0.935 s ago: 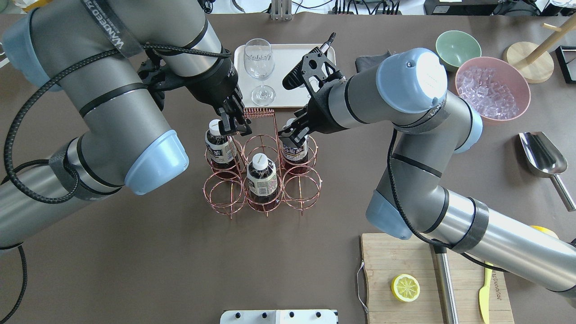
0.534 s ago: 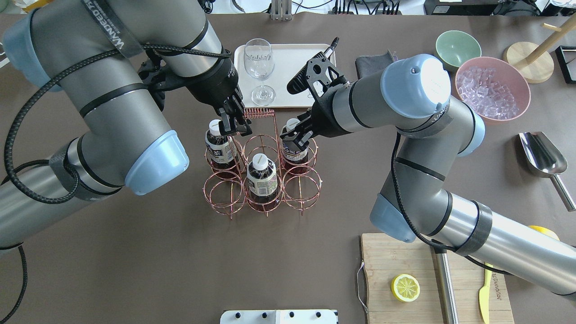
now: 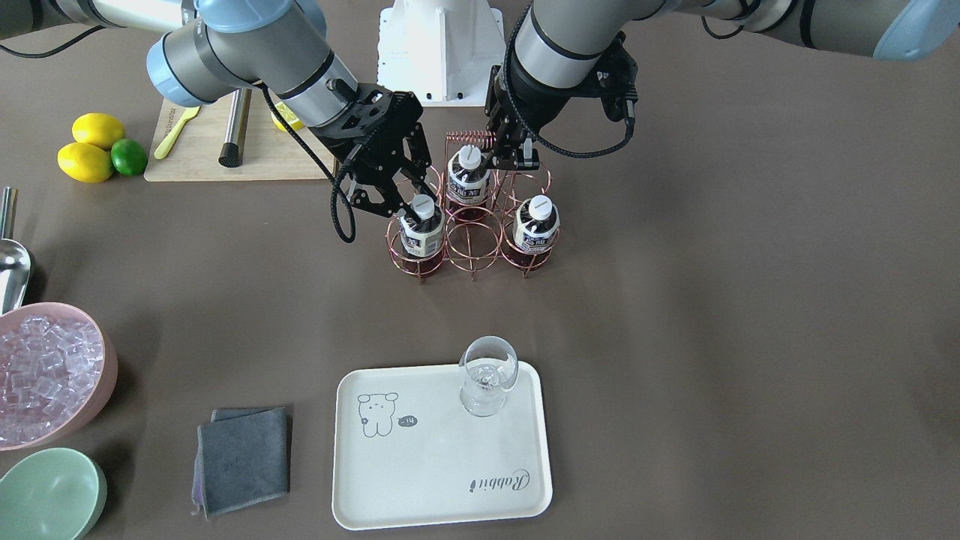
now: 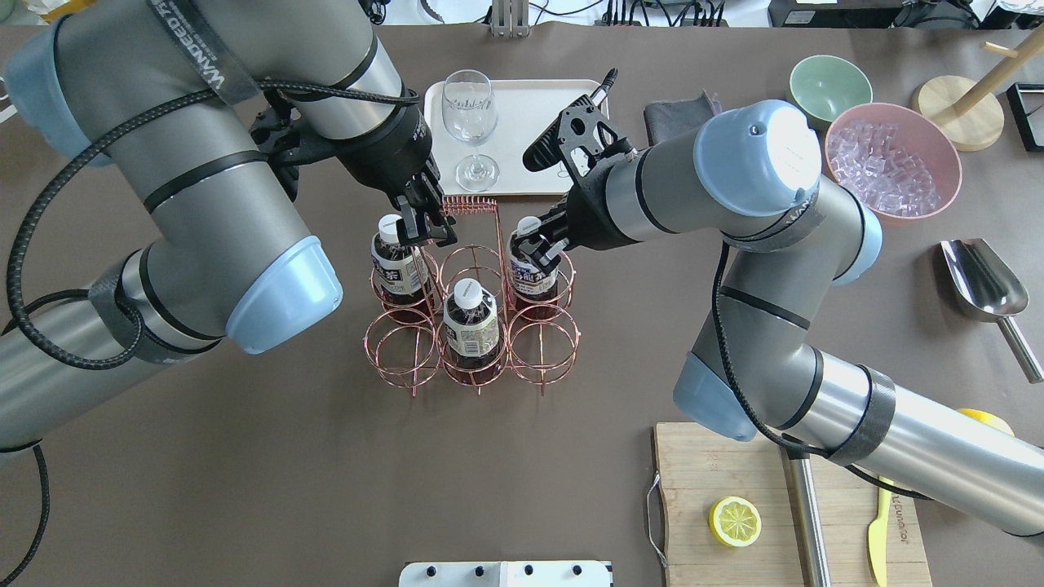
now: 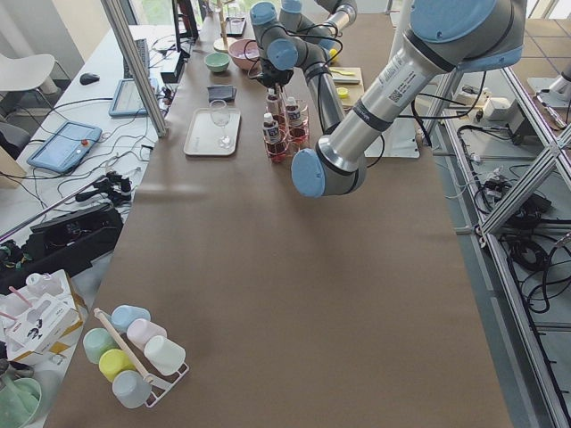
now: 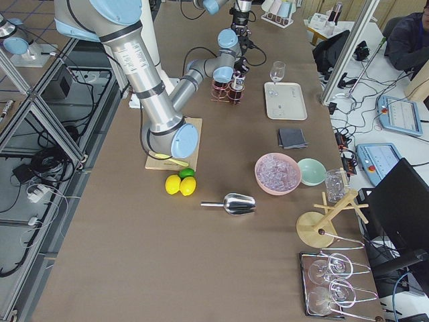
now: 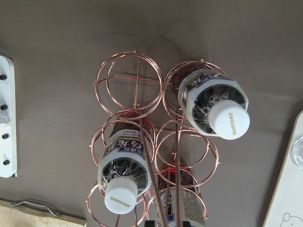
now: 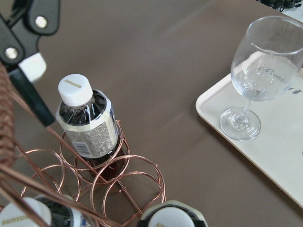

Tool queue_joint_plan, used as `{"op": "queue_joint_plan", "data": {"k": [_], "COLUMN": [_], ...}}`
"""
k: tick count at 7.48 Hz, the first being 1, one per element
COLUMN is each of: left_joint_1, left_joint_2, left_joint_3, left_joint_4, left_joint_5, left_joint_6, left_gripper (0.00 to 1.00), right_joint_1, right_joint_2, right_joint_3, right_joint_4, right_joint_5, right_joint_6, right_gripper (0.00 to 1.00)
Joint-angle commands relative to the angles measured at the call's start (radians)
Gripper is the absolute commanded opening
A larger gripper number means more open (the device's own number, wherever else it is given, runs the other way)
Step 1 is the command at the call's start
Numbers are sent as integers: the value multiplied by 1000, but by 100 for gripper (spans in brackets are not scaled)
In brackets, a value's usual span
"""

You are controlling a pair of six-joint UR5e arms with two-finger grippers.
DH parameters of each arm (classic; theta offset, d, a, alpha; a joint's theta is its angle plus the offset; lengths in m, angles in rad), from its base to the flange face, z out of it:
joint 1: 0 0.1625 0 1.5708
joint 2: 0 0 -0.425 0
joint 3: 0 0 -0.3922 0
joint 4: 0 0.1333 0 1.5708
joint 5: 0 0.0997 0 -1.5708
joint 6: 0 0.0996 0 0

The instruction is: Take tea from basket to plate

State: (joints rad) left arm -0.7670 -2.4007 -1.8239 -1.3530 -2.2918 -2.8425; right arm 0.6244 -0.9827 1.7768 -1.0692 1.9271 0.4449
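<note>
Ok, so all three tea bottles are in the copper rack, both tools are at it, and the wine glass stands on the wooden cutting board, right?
No: the wine glass stands on the cream tray, not the wooden cutting board; the front-facing view shows it. Otherwise right: three tea bottles in the copper rack, left tool and right tool at it.

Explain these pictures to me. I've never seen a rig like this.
The machine is a left arm and a right arm at a table. One camera looks down from behind them, one faces them, two watch from the table's ends, and one rides on each wrist. On the table: a copper wire basket with three tea bottles, a cream tray bearing a wine glass, a pink bowl of ice, a cutting board. The left arm's jaws seem to pinch the basket's handle; the right arm's jaws straddle one bottle, grip unclear.
</note>
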Motion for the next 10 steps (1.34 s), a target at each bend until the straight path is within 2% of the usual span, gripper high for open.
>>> {"op": "queue_joint_plan", "data": {"k": [1,8,10], "left_joint_1": [0,0,0], "left_joint_2": [0,0,0], "left_joint_3": [-1,-3,2], "left_joint_4": [0,0,0], "left_joint_5": [0,2,2], "left_joint_6": [0,0,0], "left_gripper": [0,0,0], "right_joint_1": [0,0,1], "right_joint_2": [-4,-28,-31], "right_joint_3": [7,107,159], "right_joint_4": [0,-11,-60], "right_joint_5": [1,27,39], "right_joint_6": [-3,-52,-66], "right_gripper": [0,0,0]}}
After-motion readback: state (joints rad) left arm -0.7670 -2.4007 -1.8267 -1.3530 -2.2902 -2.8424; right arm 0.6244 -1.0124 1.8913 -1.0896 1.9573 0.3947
